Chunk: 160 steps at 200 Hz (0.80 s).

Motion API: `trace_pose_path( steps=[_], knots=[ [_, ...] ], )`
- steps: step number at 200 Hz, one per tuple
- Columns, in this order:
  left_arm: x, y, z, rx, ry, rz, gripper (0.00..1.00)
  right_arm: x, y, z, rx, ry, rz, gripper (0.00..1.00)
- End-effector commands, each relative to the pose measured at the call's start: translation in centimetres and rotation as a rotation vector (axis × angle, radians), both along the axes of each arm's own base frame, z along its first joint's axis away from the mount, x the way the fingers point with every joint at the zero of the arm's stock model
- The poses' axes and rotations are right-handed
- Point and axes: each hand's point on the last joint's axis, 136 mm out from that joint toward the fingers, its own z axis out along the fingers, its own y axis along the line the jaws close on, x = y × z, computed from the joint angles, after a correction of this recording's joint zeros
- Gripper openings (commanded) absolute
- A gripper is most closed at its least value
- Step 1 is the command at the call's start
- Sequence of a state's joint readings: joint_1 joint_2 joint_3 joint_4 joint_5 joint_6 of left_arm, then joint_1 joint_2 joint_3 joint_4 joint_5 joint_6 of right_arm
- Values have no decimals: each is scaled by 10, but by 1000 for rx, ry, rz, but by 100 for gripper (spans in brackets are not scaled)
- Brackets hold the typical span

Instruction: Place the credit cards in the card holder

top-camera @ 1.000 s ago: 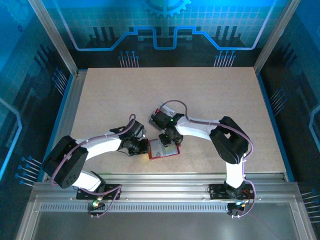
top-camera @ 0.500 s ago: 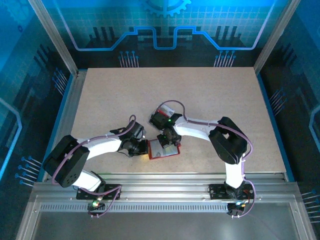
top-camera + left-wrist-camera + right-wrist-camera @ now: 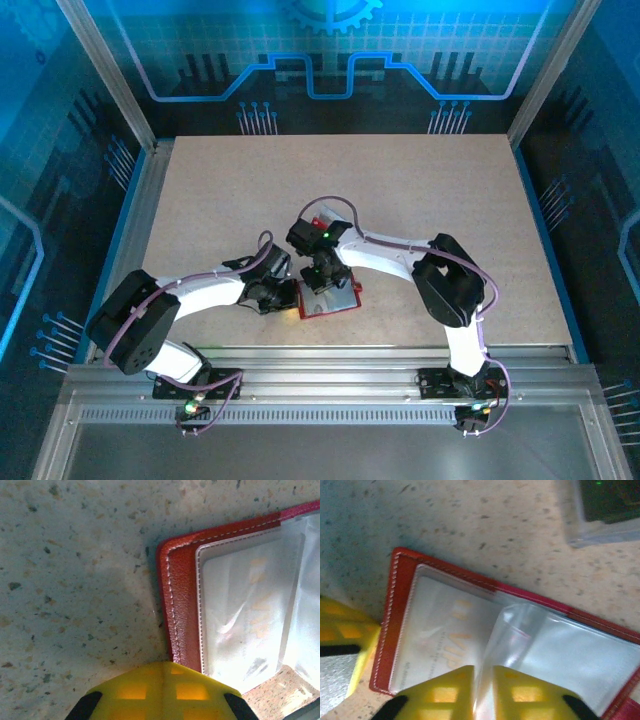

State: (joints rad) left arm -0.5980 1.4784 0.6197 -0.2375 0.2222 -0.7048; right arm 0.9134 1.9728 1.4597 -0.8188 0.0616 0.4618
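Observation:
The red card holder (image 3: 336,304) lies open on the table near the front edge, its clear sleeves up. My left gripper (image 3: 167,669) is shut, and its yellow tips press on the holder's red left border (image 3: 182,610). My right gripper (image 3: 483,680) stands over the holder (image 3: 400,625). Its jaws are nearly together, with one raised clear sleeve (image 3: 520,630) running up between them. A pale credit card (image 3: 445,630) with orange lettering sits inside the left sleeve and shows through the plastic (image 3: 250,615). From above, the left gripper (image 3: 292,293) and the right gripper (image 3: 325,283) meet at the holder.
A grey-rimmed tray (image 3: 605,510) with something dark in it lies just beyond the holder. A small red thing (image 3: 318,221) peeks out by the right wrist. The left gripper's yellow fingers (image 3: 342,630) show at the holder's left edge. Bare tabletop (image 3: 420,190) stretches behind.
The right wrist has swung left and a little away from the front edge, its gripper staying over the holder. The left arm has not moved.

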Motion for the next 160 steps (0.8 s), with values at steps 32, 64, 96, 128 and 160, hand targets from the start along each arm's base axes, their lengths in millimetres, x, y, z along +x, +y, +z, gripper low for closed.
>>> trace_pose_path(
  steps=[32,64,96,128,160],
  knots=[
    [-10,-17,-13,-47,7,-27,0,-12,34,11,210,161,-26,34],
    [-12,-13,-6,-54,3,-7,0,-11,44,26,322,198,-29,36],
    [-12,-7,9,-81,-23,14,0,-5,32,45,355,159,-37,42],
    [-8,7,22,-98,-37,46,0,-1,17,57,363,127,-35,44],
    [-5,22,31,-114,-47,80,0,1,3,65,352,86,-35,44]
  ],
)
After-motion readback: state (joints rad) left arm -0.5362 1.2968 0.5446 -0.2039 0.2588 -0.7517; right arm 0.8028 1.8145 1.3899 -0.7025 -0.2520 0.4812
